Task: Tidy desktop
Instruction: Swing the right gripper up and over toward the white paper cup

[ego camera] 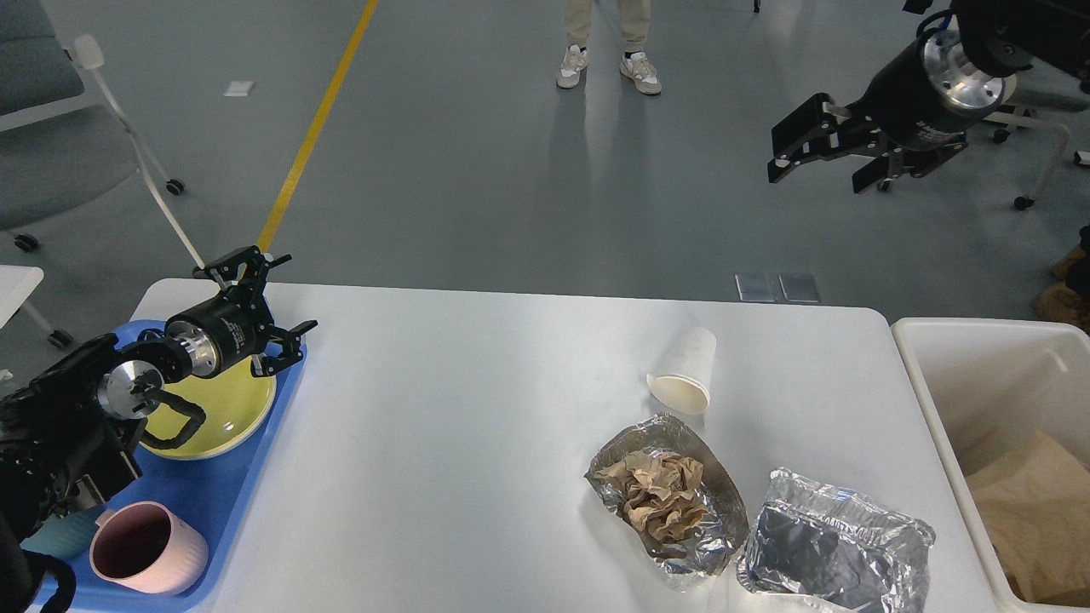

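Note:
The white desktop carries a white paper cup lying on its side, right of centre. In front of the cup is a crushed foil container with crumpled brown paper in it, and beside that an empty foil tray. My left gripper hovers open and empty over the far edge of the blue tray. High at the upper right, my right gripper hangs open and empty, well above and beyond the cup.
The blue tray holds a yellow plate and a pink mug. A cream-white bin at the table's right end holds brown paper. On the floor behind are office chairs and a standing person's feet.

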Motion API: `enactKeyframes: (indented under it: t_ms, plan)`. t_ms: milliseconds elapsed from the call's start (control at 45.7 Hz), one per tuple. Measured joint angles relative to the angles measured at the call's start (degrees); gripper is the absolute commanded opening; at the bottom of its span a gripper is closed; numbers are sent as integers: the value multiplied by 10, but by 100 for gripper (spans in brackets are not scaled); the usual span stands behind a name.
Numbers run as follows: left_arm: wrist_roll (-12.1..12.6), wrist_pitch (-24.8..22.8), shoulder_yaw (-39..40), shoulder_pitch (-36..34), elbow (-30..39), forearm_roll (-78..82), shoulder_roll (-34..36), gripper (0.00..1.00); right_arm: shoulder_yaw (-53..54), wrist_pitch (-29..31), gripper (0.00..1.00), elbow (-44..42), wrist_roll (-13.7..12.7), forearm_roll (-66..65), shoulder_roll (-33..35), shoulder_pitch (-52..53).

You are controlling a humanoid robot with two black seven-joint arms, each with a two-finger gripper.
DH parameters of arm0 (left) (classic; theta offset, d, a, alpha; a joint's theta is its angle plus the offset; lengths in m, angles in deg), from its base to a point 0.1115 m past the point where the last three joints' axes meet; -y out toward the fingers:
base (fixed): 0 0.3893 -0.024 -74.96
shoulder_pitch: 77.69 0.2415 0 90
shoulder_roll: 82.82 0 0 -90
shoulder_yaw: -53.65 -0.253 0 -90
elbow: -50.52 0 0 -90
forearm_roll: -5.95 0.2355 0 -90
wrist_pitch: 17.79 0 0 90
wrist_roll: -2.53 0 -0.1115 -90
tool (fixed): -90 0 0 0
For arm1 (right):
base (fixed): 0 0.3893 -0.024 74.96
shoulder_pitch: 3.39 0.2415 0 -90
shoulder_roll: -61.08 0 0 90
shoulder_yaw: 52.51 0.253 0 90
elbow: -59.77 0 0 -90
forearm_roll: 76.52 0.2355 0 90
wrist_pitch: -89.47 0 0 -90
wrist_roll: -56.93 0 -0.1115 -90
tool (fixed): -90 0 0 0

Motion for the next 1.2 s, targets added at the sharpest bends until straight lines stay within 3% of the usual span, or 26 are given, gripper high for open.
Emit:
enactKeyframes:
  t_ms: [372,591,1204]
  plan:
    - [0,0,0,0,0,0,0,96,56,-43,100,-30,0,50,-122,-52]
    - [0,0,0,0,0,0,0,96,77,-133,100,-49,-1,61,-181,-121]
    - [0,0,0,0,0,0,0,96,71,-385,100,-102,-2,54,-200,-301]
